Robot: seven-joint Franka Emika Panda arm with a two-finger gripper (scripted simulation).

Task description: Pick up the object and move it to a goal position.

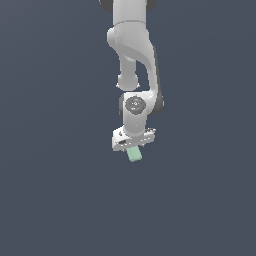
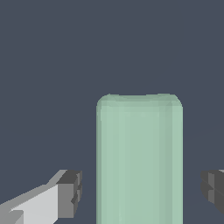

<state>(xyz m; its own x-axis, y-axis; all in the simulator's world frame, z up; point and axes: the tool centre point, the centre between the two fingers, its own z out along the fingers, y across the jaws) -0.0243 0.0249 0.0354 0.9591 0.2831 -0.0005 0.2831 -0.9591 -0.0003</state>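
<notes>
block [image 2: 139, 162] between tool [image 2: 141, 194] fingers, gaps either side

Bare simulated void, flat grey backdrop

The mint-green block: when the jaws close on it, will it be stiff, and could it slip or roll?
The mint-green block looks solid with flat faces, so probably stiff and unlikely to roll. Its surface looks smooth and matte, so slip seems possible. The gripper shows gaps either side; the jaws look open.

The block [image 2: 139, 159] sits between the pincer's [image 2: 140, 192] fingertips [image 2: 70, 194], touching neither, directly beneath the arm [image 1: 134, 55].
</notes>
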